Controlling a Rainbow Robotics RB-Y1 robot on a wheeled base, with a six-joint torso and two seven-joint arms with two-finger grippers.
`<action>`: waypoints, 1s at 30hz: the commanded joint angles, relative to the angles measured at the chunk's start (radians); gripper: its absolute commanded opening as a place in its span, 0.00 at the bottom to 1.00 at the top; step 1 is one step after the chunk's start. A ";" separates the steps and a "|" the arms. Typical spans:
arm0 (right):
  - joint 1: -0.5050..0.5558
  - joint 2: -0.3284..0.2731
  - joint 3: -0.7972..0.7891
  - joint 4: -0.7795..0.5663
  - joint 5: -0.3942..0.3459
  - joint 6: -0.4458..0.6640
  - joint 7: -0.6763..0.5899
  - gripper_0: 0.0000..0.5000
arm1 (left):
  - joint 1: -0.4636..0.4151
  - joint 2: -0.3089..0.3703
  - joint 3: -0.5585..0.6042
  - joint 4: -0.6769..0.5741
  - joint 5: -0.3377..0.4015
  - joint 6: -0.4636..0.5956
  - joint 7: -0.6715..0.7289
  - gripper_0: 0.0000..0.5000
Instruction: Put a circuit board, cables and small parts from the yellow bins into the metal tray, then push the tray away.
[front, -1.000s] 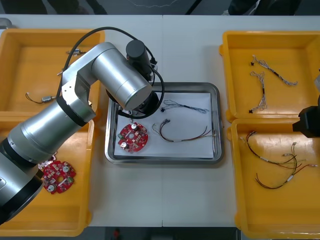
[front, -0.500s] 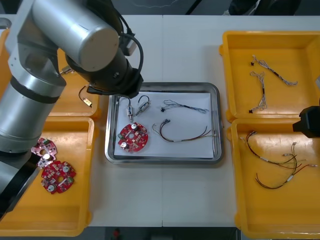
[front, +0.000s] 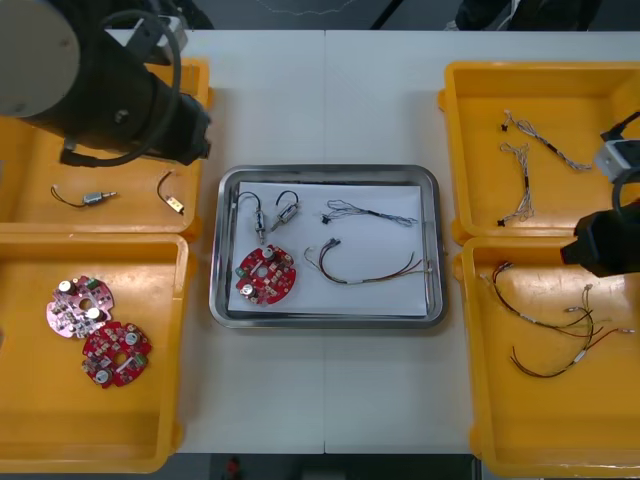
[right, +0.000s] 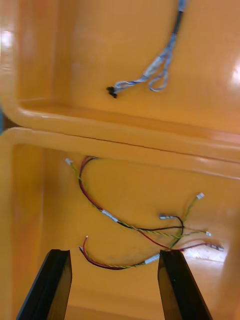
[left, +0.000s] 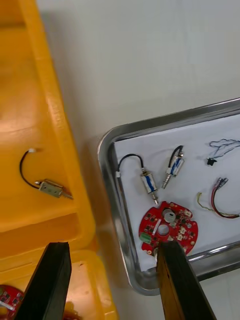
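Metal tray (front: 326, 322): centre of the surface (front: 330, 100), between the yellow bins (front: 60, 430), white inside. Contents for you to check:
- one red circuit board (front: 266, 275)
- two small metal parts (front: 272, 214) just beside the board
- a blue and white cable (front: 372, 212)
- a red and yellow cable (front: 365, 270)

Left jaws: wide apart, holding nothing, by the far left bin, near the tray's left rim.

Right jaws: wide apart, holding nothing, over loose cables (right: 112, 217) in the near right bin.

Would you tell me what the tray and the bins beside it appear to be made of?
The metal tray looks like polished steel or similar: grey, mirror-shiny rim, with a white sheet inside. The yellow bins look like moulded plastic: glossy, rounded walls with soft highlights.
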 joint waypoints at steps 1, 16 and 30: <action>-0.146 -0.038 0.153 -0.034 -0.020 0.003 -0.047 1.00 | 0.086 0.106 0.125 -0.053 0.061 0.006 -0.071 1.00; -0.452 0.084 0.563 -0.021 -0.003 0.003 -0.030 1.00 | 0.323 0.250 0.336 -0.056 0.153 0.006 -0.146 1.00; -0.610 0.270 0.868 0.129 0.068 -0.016 0.197 1.00 | 0.563 0.316 0.450 -0.162 0.250 0.006 -0.138 1.00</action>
